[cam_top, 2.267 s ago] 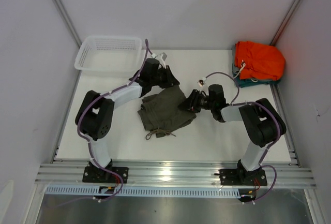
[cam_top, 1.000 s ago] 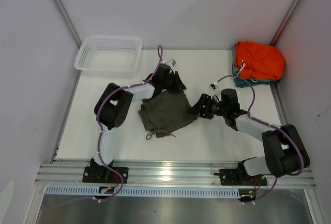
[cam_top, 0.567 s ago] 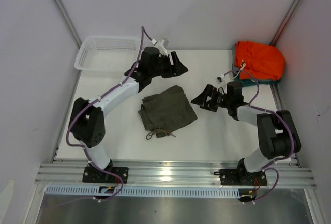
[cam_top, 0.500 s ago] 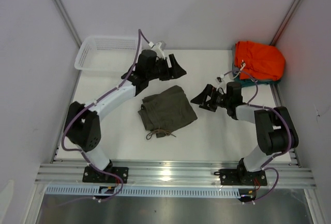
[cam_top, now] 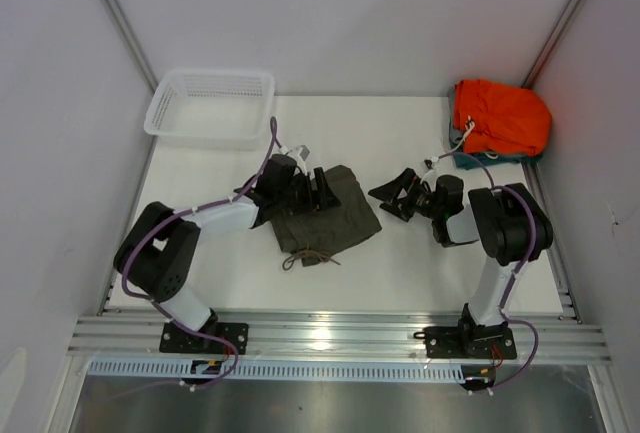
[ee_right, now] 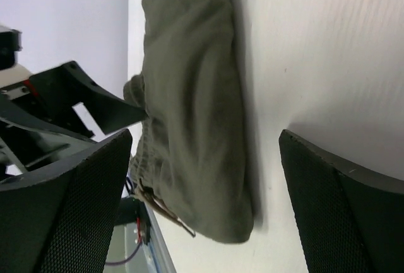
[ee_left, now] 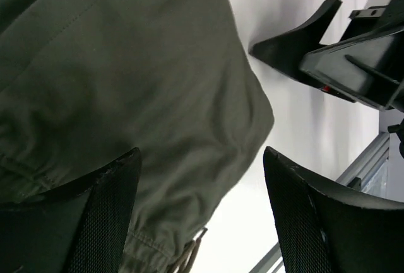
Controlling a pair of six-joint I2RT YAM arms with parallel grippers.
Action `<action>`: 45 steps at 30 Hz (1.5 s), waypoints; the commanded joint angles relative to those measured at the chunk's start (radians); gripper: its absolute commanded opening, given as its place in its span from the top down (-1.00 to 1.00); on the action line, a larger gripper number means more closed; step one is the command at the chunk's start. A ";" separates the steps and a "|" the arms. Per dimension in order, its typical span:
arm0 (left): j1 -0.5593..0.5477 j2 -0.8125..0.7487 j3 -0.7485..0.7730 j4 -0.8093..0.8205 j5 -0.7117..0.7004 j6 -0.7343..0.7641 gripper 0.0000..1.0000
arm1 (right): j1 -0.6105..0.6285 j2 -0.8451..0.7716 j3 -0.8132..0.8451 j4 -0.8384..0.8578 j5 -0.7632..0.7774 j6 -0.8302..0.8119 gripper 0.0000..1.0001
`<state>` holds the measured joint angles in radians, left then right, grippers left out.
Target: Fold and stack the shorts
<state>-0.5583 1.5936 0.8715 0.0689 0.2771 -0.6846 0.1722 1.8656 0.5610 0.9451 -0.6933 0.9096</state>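
When viewed from above: folded shorts (cam_top: 325, 218) mid-table (cam_top: 400, 265), under the wide-open left end effector (cam_top: 322, 190); right end effector (cam_top: 392, 198) just beside, likewise spread and empty; orange pile (cam_top: 500, 118) far right. From the left wrist: fingers (ee_left: 107, 210) straddling a soft bulge; pinch every layer together near the edge. From the right wrist: clear of the hem; slide in low before lifting.

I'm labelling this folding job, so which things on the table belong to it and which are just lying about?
Part of the job:
olive-green shorts, folded, in the middle
left gripper, open over them
right gripper, open beside them

Lying about:
orange shorts, far right corner
teal garment, under the orange ones
white basket, far left corner
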 commanded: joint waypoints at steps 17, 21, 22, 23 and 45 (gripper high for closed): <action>-0.015 0.206 0.029 0.140 -0.012 -0.052 -0.57 | 0.131 0.176 -0.236 0.532 0.169 0.209 -0.98; -0.015 0.206 0.020 0.143 -0.021 -0.053 -0.56 | 0.138 0.152 -0.320 0.575 0.192 0.207 -0.98; -0.015 0.206 0.017 0.149 -0.022 -0.055 -0.57 | 0.142 0.141 -0.344 0.572 0.192 0.201 -0.98; -0.015 0.206 0.014 0.150 -0.024 -0.056 -0.56 | 0.138 0.130 -0.358 0.570 0.193 0.198 -0.99; -0.101 0.161 -0.037 0.161 -0.134 -0.153 -0.56 | 0.383 -0.102 -0.394 0.214 0.557 0.210 -0.99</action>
<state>-0.6205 1.7664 0.8639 0.2276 0.1730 -0.7872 0.5152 1.7355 0.1699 1.3159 -0.2752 1.1336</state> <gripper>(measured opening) 0.778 0.992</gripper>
